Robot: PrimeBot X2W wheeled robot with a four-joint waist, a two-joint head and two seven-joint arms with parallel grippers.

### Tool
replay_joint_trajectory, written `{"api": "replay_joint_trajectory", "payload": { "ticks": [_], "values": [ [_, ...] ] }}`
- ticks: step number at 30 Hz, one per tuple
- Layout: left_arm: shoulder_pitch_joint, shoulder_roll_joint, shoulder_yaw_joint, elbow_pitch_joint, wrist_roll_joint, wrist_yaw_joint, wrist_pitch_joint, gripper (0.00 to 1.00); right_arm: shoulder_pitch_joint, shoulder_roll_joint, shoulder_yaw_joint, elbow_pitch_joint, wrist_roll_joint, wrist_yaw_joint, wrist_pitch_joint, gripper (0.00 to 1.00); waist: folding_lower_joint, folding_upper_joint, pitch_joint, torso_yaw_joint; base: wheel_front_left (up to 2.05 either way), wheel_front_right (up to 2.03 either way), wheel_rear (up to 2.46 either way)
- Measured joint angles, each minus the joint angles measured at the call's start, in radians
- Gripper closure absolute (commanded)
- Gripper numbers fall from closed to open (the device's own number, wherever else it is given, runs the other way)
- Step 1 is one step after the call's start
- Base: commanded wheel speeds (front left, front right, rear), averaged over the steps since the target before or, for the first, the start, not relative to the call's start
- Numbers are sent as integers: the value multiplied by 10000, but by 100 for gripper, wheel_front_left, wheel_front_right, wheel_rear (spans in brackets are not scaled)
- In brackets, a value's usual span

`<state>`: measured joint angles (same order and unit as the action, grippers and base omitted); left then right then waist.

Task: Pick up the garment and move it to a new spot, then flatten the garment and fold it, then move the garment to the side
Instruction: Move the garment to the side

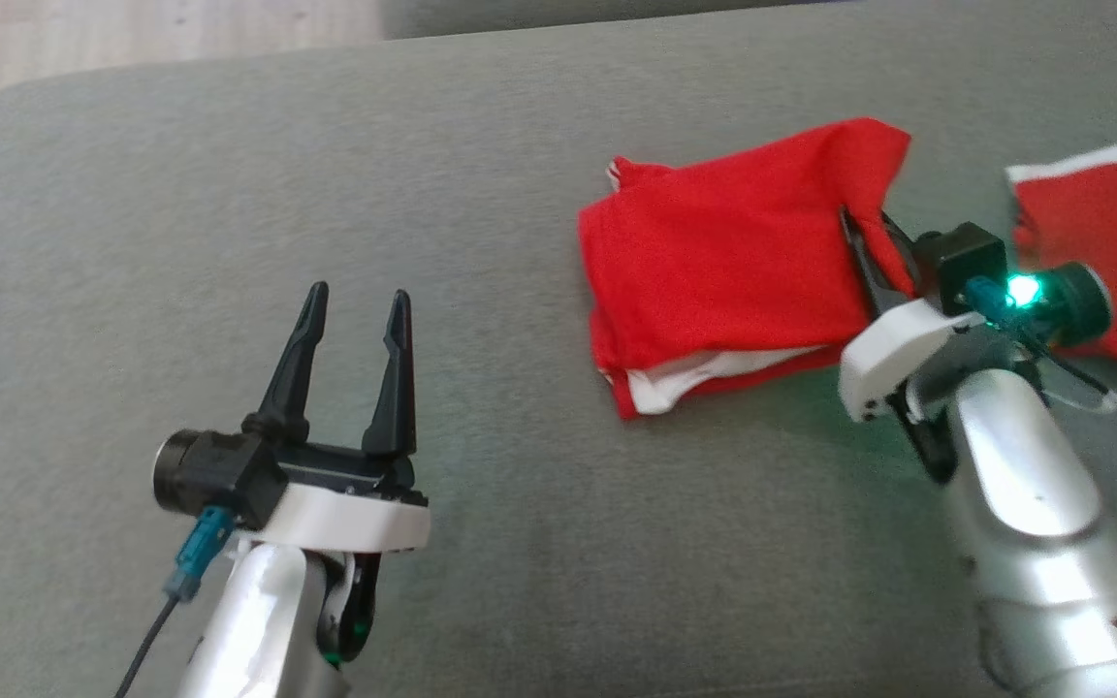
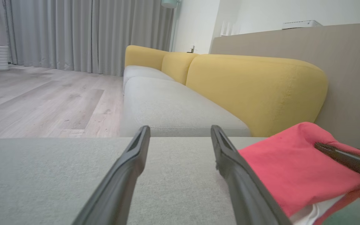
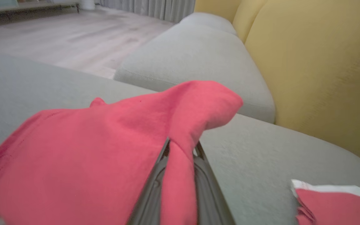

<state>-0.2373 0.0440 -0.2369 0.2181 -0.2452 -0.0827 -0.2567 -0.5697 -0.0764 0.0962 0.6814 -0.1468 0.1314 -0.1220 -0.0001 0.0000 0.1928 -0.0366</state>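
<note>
1. We see the red garment (image 1: 714, 281) lying folded on the grey cushion (image 1: 481, 145), towards its right edge, with white lining showing.
2. Our right gripper (image 1: 861, 233) has its jaws clamped on a raised fold at the garment's right side.
3. Our left gripper (image 1: 360, 291) hovers over the cushion's near left part, jaws apart, holding nothing.
4. Another red cloth (image 1: 1101, 233) lies at the right edge.

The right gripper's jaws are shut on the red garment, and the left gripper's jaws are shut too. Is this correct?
No. The left gripper has its jaws open, holding nothing, as the head view shows. The right gripper is shut on the red garment.
</note>
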Motion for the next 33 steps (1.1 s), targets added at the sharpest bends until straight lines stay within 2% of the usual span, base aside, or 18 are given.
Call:
{"api": "replay_joint_trajectory", "payload": {
  "ticks": [3, 11, 20, 24, 26, 32, 33],
  "values": [
    [-3, 0, -35, -50, 69, 33, 0, 0, 291, -537, 247, -640, -232, 2, 537, 100, 0, 0, 14, -371, 0, 0, 0],
    [-155, 0, 117, -184, 337, -48, 0, 0, 212, -2930, 351, -1678, -115, 2, 1682, 100, 1, 0, 790, -861, 0, 0, 0],
    [-652, -4, 374, -127, 453, -234, 0, 0, -93, -5039, -685, -1827, 267, 2, 2372, 100, 2, 0, 1488, -1095, 0, 0, 0],
    [-653, -2, 464, -109, 483, -286, 0, 0, -137, -5446, -1285, -1605, 481, 2, 2213, 100, 2, 0, 1601, -1122, 0, 0, 0],
    [-660, 6, 477, -102, 548, -332, 0, 0, -159, -5421, -1283, -1546, 832, 2, 2190, 100, 1, 0, 1648, -1141, 0, 0, 0],
    [-661, 27, 654, -94, 616, -407, 0, 0, -160, -5292, -1398, -1553, 690, 2, 2075, 100, 2, 0, 1736, -1160, 0, 0, 0],
    [-661, 27, 686, -86, 616, -407, 0, 0, -159, -5267, -1453, -1557, 631, 2, 2038, 81, 2, 0, 1730, -1156, 0, 0, 0]
  ]
}}
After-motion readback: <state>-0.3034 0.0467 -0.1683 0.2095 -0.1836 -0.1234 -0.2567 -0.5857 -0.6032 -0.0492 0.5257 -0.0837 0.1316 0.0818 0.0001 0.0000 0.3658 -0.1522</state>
